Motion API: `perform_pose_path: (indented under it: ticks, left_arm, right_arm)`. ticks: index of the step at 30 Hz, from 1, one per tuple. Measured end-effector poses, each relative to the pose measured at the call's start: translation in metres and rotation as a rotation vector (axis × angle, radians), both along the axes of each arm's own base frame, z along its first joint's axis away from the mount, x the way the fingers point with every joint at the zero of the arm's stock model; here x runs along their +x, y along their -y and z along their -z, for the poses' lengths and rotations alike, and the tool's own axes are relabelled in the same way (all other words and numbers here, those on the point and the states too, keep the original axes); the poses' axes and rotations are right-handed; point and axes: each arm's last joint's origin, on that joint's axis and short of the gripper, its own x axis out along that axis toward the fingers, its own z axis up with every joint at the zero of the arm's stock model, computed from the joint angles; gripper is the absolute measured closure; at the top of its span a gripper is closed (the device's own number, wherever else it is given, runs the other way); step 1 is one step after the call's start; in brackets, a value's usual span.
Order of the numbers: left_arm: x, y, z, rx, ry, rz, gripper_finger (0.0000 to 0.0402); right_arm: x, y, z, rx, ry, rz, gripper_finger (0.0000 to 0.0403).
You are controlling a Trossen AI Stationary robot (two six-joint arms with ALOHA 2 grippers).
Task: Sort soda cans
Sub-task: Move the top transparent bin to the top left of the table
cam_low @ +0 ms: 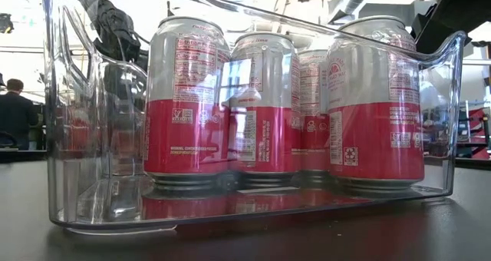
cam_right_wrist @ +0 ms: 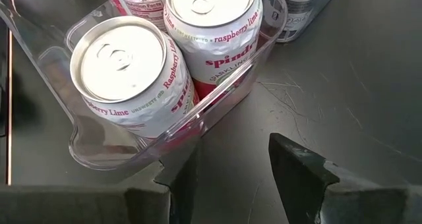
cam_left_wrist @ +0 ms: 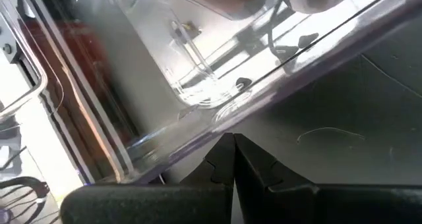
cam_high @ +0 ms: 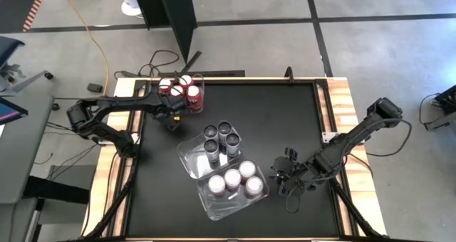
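White-and-red cans (cam_low: 253, 107) sit binned up front, dark cans (cam_high: 221, 139) mid-table, red cans (cam_high: 182, 89) far-left beside pressed-together left gripper (cam_high: 171, 119); right gripper (cam_right_wrist: 227, 161) spread, so back off slowly, avoid nudging tub (cam_right_wrist: 217, 95).

**Four cans in a clear tub, seen close**

A clear plastic tub (cam_low: 69, 176) stands on the dark tabletop (cam_low: 430, 234), holding four upright white-and-red soda cans (cam_low: 188, 100) packed side by side. A dark robot arm (cam_low: 115, 31) shows through the tub's wall. A person (cam_low: 15, 111) stands far behind.
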Motion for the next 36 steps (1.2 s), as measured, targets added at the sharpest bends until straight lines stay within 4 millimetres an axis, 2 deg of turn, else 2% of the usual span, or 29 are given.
perform_pose_path:
  ticks: [7, 15, 22, 29, 33, 36]
  left_arm:
    - [0.001, 0.010, -0.014, 0.036, 0.051, 0.059, 0.0401]
    - [-0.005, 0.035, -0.049, 0.055, 0.253, 0.185, 0.0401]
    - [-0.006, 0.046, -0.083, 0.195, 0.483, 0.382, 0.0401]
    - [0.015, 0.039, -0.100, 0.310, 0.637, 0.653, 0.0401]
    - [0.031, 0.024, -0.101, 0.307, 0.675, 0.726, 0.0401]
    - [0.047, 0.011, -0.095, 0.294, 0.662, 0.749, 0.0401]
  right_arm:
    - [0.000, 0.000, 0.000, 0.002, 0.001, 0.001, 0.0204]
    - [0.002, 0.002, 0.000, 0.007, 0.006, 0.014, 0.0204]
    - [0.012, 0.014, -0.002, -0.020, 0.024, 0.024, 0.0204]
    - [0.025, 0.026, -0.016, -0.070, 0.047, 0.007, 0.0204]
    - [0.029, 0.029, -0.021, -0.077, 0.061, 0.007, 0.0204]
    - [0.029, 0.029, -0.021, -0.078, 0.057, 0.008, 0.0204]
